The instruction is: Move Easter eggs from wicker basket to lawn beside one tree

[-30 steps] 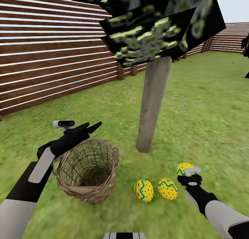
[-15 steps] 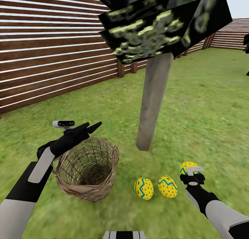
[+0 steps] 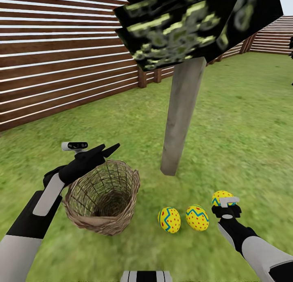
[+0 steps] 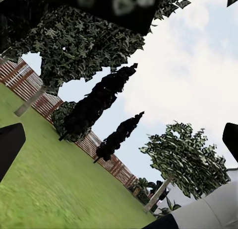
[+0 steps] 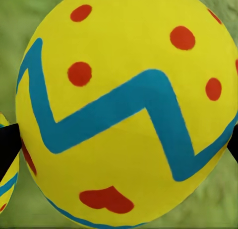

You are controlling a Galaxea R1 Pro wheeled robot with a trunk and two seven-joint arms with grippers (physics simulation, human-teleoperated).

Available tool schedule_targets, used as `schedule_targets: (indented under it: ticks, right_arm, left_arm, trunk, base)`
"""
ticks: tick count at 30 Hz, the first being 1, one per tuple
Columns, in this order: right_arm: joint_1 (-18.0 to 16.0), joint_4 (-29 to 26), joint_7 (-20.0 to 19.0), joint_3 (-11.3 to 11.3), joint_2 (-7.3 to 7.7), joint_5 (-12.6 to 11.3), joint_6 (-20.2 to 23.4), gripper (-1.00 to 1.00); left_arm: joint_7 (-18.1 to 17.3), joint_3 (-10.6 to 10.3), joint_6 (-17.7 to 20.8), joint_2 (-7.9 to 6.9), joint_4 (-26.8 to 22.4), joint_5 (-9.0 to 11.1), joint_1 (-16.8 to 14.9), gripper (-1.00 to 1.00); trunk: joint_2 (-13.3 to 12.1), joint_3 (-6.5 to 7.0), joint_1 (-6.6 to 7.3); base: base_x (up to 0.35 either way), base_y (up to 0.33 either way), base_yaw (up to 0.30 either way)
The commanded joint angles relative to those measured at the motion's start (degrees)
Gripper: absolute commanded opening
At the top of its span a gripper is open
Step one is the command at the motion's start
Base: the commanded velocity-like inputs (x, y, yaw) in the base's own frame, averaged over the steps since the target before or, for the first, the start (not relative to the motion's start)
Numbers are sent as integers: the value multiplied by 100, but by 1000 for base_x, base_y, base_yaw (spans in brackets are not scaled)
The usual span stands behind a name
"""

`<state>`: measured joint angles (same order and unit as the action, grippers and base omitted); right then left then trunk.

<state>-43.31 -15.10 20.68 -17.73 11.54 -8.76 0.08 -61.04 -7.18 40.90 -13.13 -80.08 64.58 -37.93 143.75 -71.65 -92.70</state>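
The right gripper (image 3: 223, 201) has its two fingers pressed on the sides of the third Easter egg (image 5: 126, 107), a yellow one with a blue zigzag and red dots. The egg is down low by the grass, to the right of the other two. Those two Easter eggs (image 3: 169, 220) (image 3: 197, 218) lie side by side on the lawn (image 3: 244, 123), near the pale trunk of the tree (image 3: 179, 115).

The left gripper (image 3: 106, 150) hangs over the far rim of the wicker basket (image 3: 101, 197) with its fingers apart and nothing between them.

The basket looks empty inside, so I think the job is barely begun. The held egg still needs to be put into the basket, as do the others.

The right wrist view shows the egg up close, with dark finger tips at both of its sides. The head view shows where the egg sits next to the tree. The left wrist view looks far off at other trees (image 4: 186, 157) and the sky.
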Motion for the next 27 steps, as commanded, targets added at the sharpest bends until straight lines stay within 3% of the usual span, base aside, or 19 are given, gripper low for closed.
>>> schedule_targets:
  ticks: [1, 8, 13, 27]
  right_arm:
    - [-2, -3, 7, -46, 5, -72, 4, -100]
    - [-2, -20, -10, -61, 8, -73, 93, -100]
    - [-225, -20, 23, -64, 13, -75, 656, -100]
    - [-283, 23, 24, -55, -11, -100, 692, -100]
  left_arm:
    - [4, -11, 41, -5, 1, 46, -4, 100]
    - [4, -11, 41, -5, 1, 46, -4, 100]
    - [4, -11, 41, -11, 1, 46, -4, 100]
    - [4, -3, 50, -23, 1, 46, -4, 100]
  trunk:
    - [2, -14, 1]
    - [2, -78, 1]
    - [2, -124, 1]
    - [2, -253, 1]
  base:
    - [0, 0, 0]
    - [0, 0, 0]
    - [0, 0, 0]
    - [0, 0, 0]
